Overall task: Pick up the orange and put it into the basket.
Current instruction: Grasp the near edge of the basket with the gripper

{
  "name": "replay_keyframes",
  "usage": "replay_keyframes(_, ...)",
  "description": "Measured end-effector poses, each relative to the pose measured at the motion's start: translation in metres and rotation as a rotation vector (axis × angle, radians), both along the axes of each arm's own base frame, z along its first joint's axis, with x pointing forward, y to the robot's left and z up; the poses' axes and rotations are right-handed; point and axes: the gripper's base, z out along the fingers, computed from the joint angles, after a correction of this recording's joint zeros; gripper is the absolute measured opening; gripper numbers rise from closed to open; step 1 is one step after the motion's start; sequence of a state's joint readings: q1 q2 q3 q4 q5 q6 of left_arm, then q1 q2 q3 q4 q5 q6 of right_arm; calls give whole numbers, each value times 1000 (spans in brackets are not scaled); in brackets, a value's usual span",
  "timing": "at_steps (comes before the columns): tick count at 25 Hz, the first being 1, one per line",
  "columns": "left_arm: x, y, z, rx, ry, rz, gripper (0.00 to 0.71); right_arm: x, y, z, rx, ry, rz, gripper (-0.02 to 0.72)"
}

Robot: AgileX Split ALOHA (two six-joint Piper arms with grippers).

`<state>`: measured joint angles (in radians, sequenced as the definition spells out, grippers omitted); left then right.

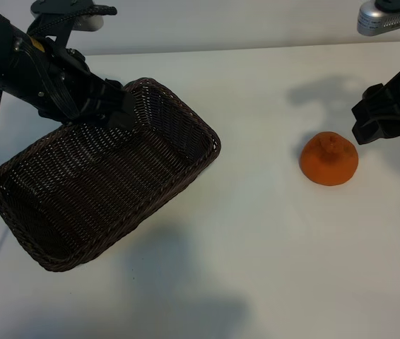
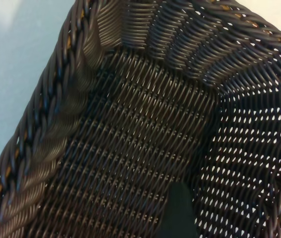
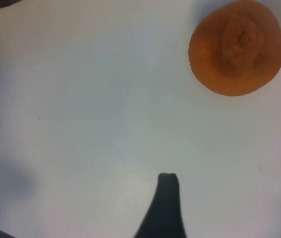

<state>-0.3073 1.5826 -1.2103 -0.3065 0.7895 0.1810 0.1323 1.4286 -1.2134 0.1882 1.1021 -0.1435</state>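
Two task items, two tools. Orange (image 1: pixel 328 159): sits knob-up on the white tabletop (image 1: pixel 256 247), untouched, well apart from the basket (image 1: pixel 66 205). Basket: flat on the tabletop, under the left tool (image 1: pixel 115 106), which hovers empty with jaws spread fairly wide. Right tool (image 1: pixel 369 123): wide, empty, just beside and above the orange. Risks, as judged: the round fruit could roll from an off-centre pinch; the tilted basket could slip from its hold or let a dropped orange roll out.
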Motion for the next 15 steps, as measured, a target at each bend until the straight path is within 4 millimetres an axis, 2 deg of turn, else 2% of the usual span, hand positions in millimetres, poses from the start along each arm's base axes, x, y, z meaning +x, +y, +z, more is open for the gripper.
replay_keyframes(15,0,0,0,0,-1,0,592,0,-1,0,-8,-1,0,600)
